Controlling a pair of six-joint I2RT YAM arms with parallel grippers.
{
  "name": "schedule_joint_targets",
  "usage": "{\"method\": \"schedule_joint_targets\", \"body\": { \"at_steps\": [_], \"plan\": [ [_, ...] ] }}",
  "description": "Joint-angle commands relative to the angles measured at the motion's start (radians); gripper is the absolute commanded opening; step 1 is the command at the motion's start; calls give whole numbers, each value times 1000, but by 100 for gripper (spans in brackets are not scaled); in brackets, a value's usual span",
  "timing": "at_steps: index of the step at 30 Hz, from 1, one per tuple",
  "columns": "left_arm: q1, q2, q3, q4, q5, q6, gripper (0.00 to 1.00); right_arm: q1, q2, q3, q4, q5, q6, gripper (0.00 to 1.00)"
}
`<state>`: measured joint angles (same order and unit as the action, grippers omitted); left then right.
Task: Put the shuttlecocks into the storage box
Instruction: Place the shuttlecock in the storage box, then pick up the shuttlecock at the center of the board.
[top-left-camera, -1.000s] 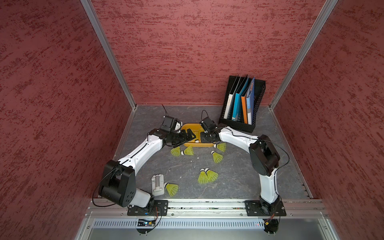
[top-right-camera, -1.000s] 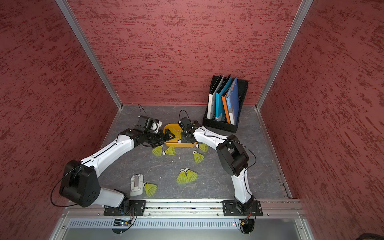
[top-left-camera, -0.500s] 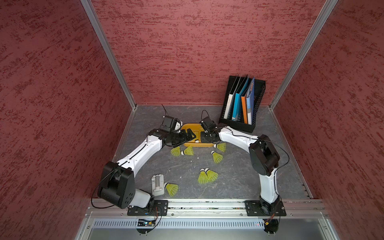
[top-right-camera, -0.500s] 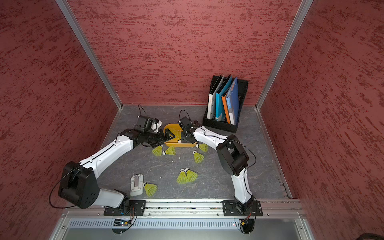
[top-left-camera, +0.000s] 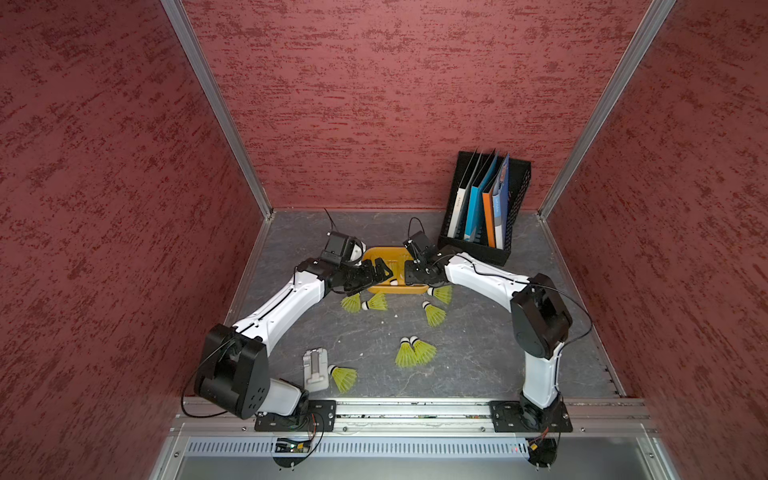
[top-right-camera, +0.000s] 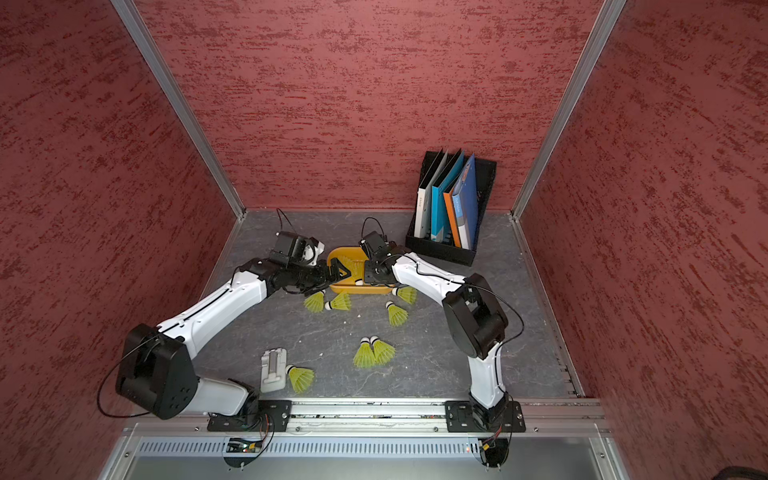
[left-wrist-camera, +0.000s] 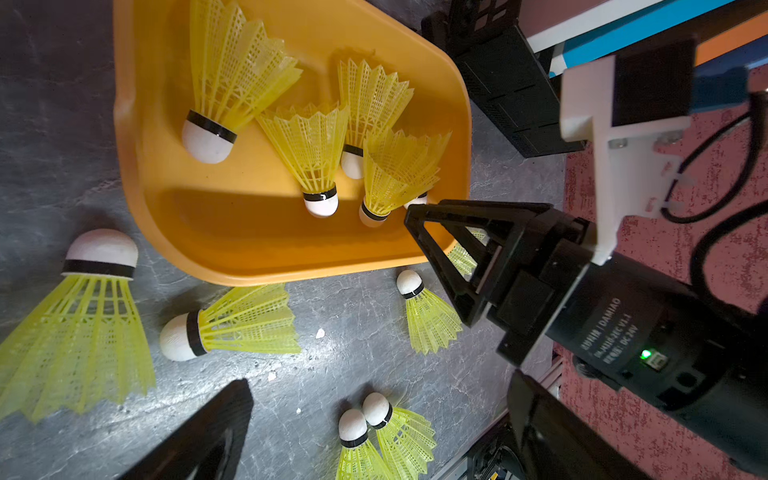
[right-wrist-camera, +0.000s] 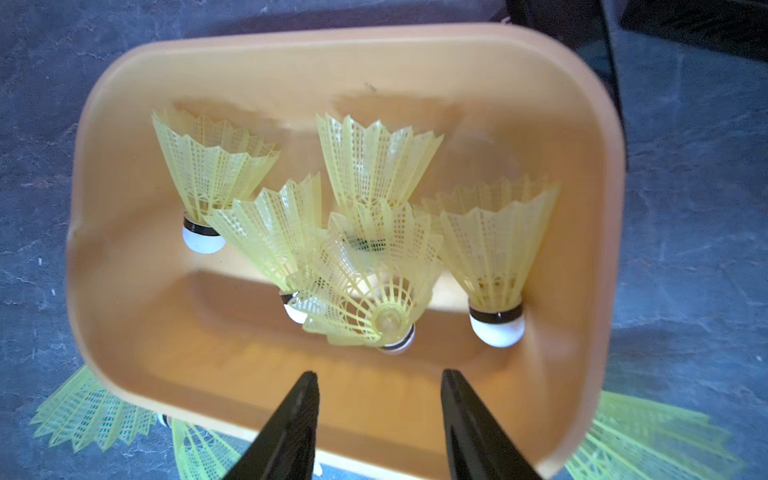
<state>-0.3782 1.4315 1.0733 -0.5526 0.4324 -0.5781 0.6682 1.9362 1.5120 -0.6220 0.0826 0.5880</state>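
Both top views look from high above the front rail (top-left-camera: 415, 409), down and toward the back wall (top-right-camera: 374, 104), far enough to take in the whole table (top-left-camera: 478, 365) and both arms; they share nearly everything; the left wrist camera sits close and low, looking past its own fingers (left-wrist-camera: 199, 440) across the storage box (left-wrist-camera: 137, 174) to the file rack (left-wrist-camera: 511, 95); the right wrist camera looks steeply down into the box from very near, between its fingers (right-wrist-camera: 291, 428); all four views share the box.

Latticed yellow-green skirts, white tips and black bands are shown on the shuttlecocks (left-wrist-camera: 232, 320); the storage box (left-wrist-camera: 133, 166) is coloured orange-yellow.
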Motion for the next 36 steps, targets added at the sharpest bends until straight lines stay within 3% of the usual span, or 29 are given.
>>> {"method": "schedule_joint_targets", "body": {
  "at_steps": [1,8,15,27,36],
  "plan": [
    [-6,-25,-8,-11,-14,8,100,-7,-45,-20,-5,31,10,53],
    [-18,-34,1,-58,-15,80,100,-7,-106,-36,-10,36,3,54],
    [-51,-22,42,-162,11,273,100,-2,-230,-126,11,35,-50,54],
    [-290,111,149,-344,-79,644,100,11,-474,-388,-25,53,-76,53],
    [-336,200,210,-339,-143,666,96,9,-565,-486,-81,64,25,45]
  ]
}}
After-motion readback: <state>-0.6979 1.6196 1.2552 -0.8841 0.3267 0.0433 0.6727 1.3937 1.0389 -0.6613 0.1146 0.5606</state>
